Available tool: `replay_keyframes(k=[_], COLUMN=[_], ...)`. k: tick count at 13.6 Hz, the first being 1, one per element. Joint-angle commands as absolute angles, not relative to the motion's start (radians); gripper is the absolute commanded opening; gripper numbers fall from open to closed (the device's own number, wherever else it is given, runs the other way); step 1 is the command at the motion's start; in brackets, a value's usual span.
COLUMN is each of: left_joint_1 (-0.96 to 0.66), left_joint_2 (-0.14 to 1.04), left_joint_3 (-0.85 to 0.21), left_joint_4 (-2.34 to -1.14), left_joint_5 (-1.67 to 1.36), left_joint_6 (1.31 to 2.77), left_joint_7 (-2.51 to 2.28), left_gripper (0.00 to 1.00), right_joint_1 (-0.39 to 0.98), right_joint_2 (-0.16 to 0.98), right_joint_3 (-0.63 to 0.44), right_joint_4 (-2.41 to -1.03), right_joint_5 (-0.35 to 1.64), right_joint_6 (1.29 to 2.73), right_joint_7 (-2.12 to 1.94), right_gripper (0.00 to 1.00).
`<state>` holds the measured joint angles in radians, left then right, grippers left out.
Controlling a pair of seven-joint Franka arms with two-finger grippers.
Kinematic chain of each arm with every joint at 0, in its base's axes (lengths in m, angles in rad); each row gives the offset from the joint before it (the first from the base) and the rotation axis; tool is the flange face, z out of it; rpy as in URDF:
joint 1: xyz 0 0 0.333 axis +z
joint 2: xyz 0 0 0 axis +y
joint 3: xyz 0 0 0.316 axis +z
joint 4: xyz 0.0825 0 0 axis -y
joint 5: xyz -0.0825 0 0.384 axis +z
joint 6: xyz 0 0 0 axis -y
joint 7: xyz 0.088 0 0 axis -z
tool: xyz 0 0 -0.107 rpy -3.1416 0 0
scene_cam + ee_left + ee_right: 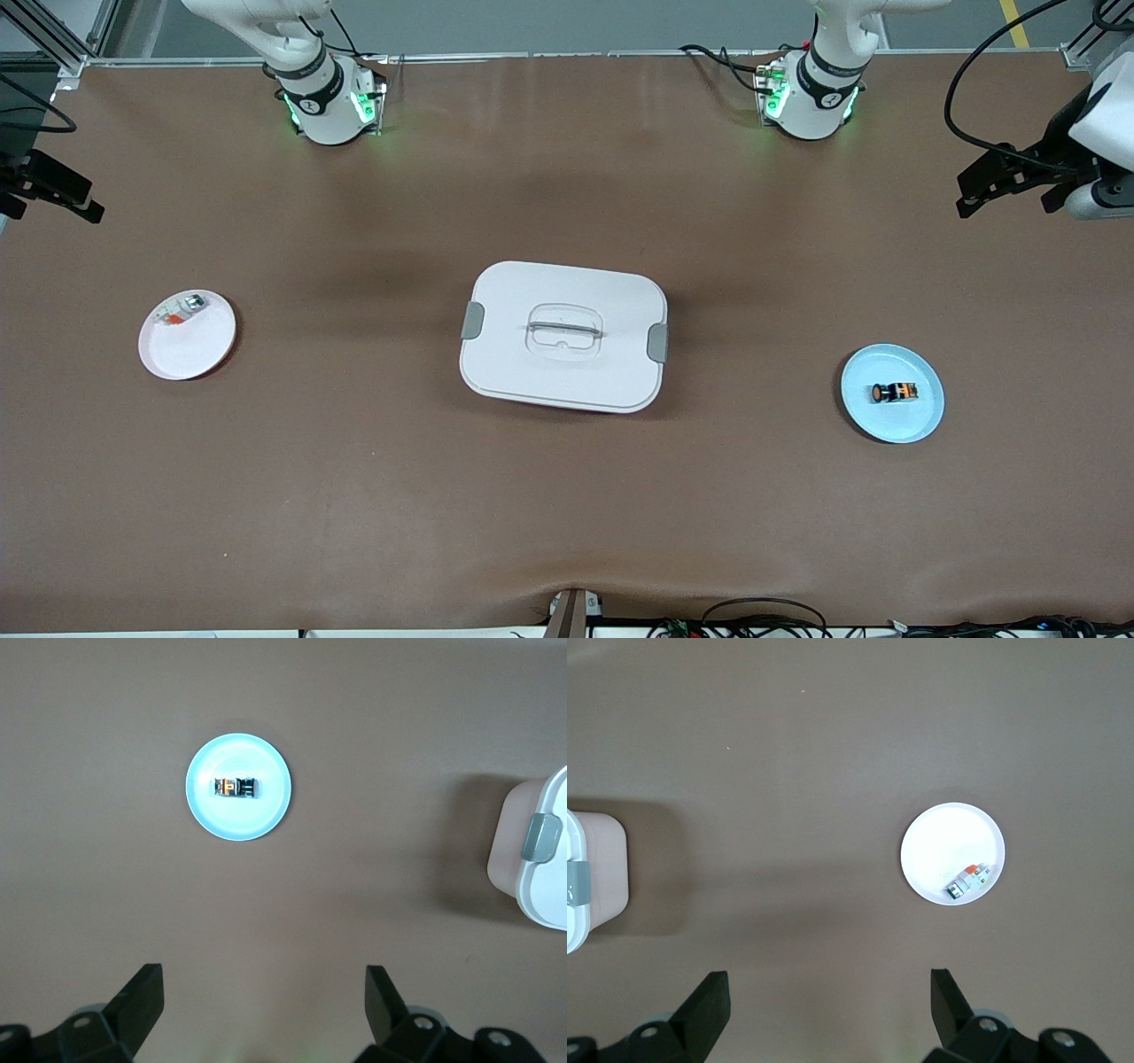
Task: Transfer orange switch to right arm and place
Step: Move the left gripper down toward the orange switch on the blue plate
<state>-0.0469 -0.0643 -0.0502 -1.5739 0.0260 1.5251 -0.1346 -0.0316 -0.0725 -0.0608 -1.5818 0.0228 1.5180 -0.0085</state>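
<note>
Orange switch [893,392], the tiny black stubby cylinder with an orange face, lies untouched on your pale blue round plate [921,425], well ahead of the left claw [264,992], which hangs wide open and empty. Your right claw [829,992] waits over the brown table [567,496], equally spread and empty, so pickup, handover and placing all remain.

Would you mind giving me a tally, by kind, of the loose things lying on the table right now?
Plates: 2, a blue plate and a white plate.
Small parts: 2, the orange switch on the blue one and a whitish-silver part on the white one.
Lidded boxes: 1, the white box between the plates.
Total: 5.
</note>
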Motion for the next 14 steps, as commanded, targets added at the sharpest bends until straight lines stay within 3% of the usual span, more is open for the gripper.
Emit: replay_keyframes(k=[1,9,14], left_joint_1=[-0.051,-0.046,-0.017], left_joint_2=[-0.060,0.006,0.110], left_joint_3=[-0.048,-0.046,-0.045], left_joint_4=[-1.555,-1.545,-1.598], left_joint_5=[0.034,0.032,0.048], left_joint_6=[1.509,1.522,1.646], left_joint_7=[-0.115,-0.114,-0.106], left_gripper=[1.00,1.00,1.00], right_joint_1=[-0.029,-0.031,-0.034], right_joint_2=[-0.092,-0.091,-0.087], right_joint_3=[-0.058,-0.058,-0.061], right_joint_4=[-1.591,-1.588,-1.578], right_joint_5=[0.038,0.038,0.040], right_joint_6=[1.511,1.525,1.534], right_joint_7=[0.029,0.034,0.034], right_gripper=[1.00,1.00,1.00])
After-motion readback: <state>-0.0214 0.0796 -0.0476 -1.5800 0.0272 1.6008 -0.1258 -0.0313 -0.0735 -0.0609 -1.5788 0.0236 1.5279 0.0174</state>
